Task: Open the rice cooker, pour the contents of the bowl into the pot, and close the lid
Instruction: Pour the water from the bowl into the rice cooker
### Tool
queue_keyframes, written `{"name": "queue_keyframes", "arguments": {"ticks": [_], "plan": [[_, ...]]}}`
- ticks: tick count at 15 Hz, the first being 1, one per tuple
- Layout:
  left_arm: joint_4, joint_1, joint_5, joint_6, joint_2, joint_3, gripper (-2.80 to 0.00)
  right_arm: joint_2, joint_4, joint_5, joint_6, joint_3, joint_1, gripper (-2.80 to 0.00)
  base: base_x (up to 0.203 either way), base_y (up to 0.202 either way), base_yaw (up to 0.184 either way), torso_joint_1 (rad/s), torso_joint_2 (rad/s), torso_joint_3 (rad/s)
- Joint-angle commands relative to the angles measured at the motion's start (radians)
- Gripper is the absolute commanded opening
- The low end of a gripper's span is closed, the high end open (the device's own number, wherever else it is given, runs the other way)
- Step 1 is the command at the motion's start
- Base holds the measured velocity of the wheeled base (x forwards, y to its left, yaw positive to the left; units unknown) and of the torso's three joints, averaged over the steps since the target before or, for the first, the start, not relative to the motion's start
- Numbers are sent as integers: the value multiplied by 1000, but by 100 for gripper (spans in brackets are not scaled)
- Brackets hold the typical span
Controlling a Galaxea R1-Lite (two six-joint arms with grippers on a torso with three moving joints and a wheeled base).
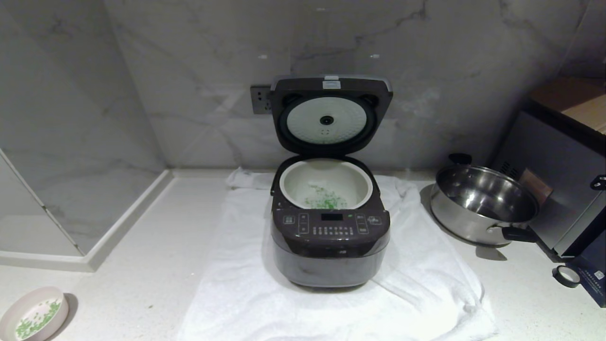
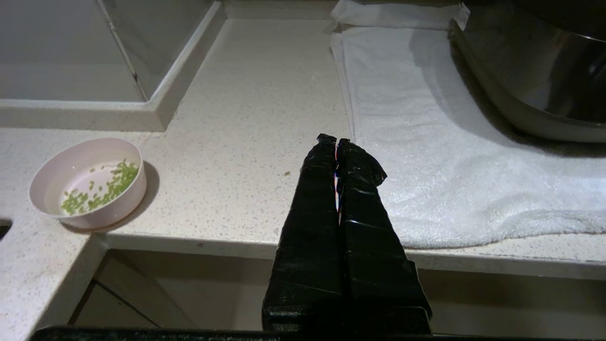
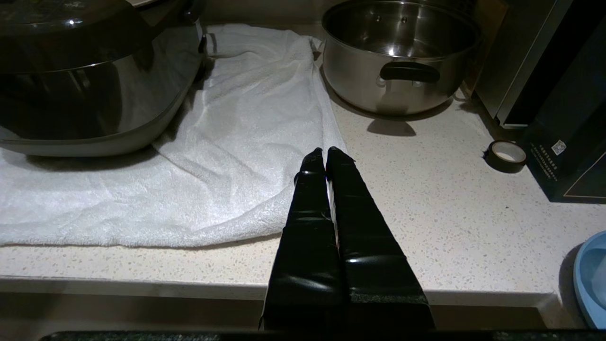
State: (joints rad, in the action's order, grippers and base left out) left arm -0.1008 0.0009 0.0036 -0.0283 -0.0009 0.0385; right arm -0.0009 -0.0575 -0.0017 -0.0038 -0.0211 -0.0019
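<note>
Head view, lid (image 1: 326,118): up, so white inner pot (image 1: 325,182) is open for pouring.
Pale pink bowl (image 1: 33,313): near left, within reach.
Left gripper (image 2: 337,142), right gripper (image 3: 325,152): jaws closed, empty.

Count: one cooker (image 1: 330,246), lid (image 1: 331,116) raised, with one pot (image 1: 325,183) inside. One bowl (image 1: 33,314). Two patches of green bits: one in the bowl (image 1: 38,320), one in the pot (image 1: 324,199). One steel pan (image 1: 483,204). One towel (image 1: 236,284). One tape roll (image 1: 565,276). One wall socket (image 1: 261,99). One blue dish (image 3: 592,279), partly seen.

Pink bowl (image 1: 32,313); green bits (image 1: 37,321); white towel (image 1: 236,293).
</note>
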Motion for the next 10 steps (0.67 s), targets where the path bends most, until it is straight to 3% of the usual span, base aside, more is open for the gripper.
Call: {"name": "queue_keyframes", "arguments": {"ticks": [1,3,5,10], "plan": [[-33,2,12,1,23,15,-280,1,1,0,-1,0,-1,-280,0,0,0,0,0,0],[-46,4,20,5,94,62,-280,0,0,0,-1,1,-1,-280,0,0,0,0,0,0],[-44,5,22,50,226,144,-280,1,0,0,-1,1,0,-280,0,0,0,0,0,0],[-25,78,49,161,709,306,-280,1,0,0,-1,1,0,-280,0,0,0,0,0,0]]}}
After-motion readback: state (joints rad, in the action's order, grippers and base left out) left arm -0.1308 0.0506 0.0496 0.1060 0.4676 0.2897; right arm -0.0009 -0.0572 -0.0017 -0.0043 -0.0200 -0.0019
